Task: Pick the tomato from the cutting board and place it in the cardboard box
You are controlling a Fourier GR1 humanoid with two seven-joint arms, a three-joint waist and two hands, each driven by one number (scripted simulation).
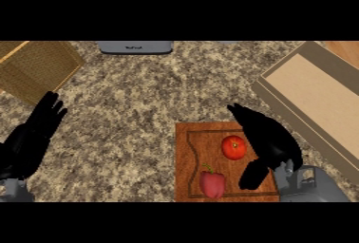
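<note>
A red tomato lies on the wooden cutting board, toward its right side. My right hand hovers just right of the tomato, fingers straight and pointing up-left, thumb hanging down beside the board's right edge; it is open and holds nothing. The cardboard box stands open at the right, tilted diagonally, its tan floor bare. My left hand rests open at the left edge, fingers up.
A red bell pepper lies on the board below the tomato. A woven mat or basket sits at the top left. A grey appliance shows at the top edge. Speckled granite counter spreads between.
</note>
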